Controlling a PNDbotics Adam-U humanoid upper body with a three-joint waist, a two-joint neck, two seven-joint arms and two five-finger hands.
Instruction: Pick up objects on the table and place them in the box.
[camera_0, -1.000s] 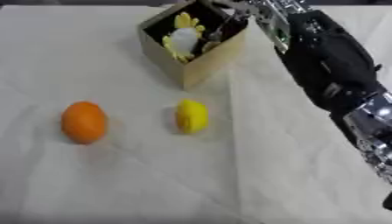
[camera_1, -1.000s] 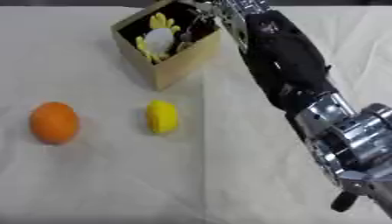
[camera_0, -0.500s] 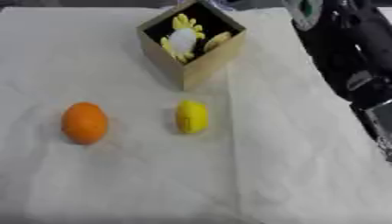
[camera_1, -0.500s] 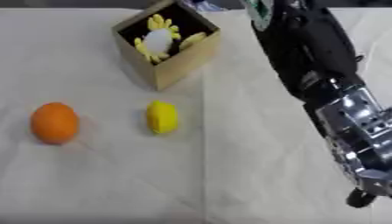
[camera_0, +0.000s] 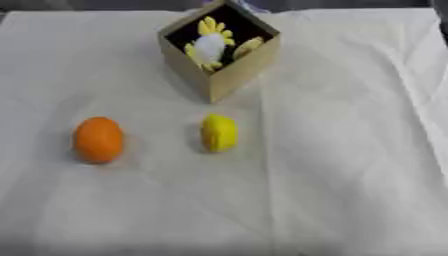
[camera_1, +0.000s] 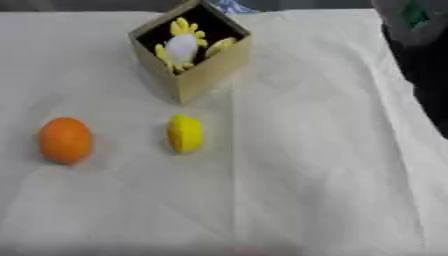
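Note:
An open cardboard box (camera_0: 241, 74) stands at the back middle of the table, turned corner-on. Inside it lies a white and yellow thing (camera_0: 210, 46). A yellow lemon-like fruit (camera_0: 219, 132) lies on the cloth in front of the box. An orange (camera_0: 98, 140) lies to its left, apart from it. A dark blurred part of my right arm (camera_1: 418, 35) shows at the upper right edge in the right eye view, well away from the fruit; its hand cannot be made out. My left hand shows in neither view.
A creased white cloth (camera_0: 350, 175) covers the whole table. A small bluish thing (camera_1: 229, 6) peeks out behind the box at the far edge.
My right arm has drawn back from over the box toward the upper right edge, almost out of view. The fruits and the box have not moved.

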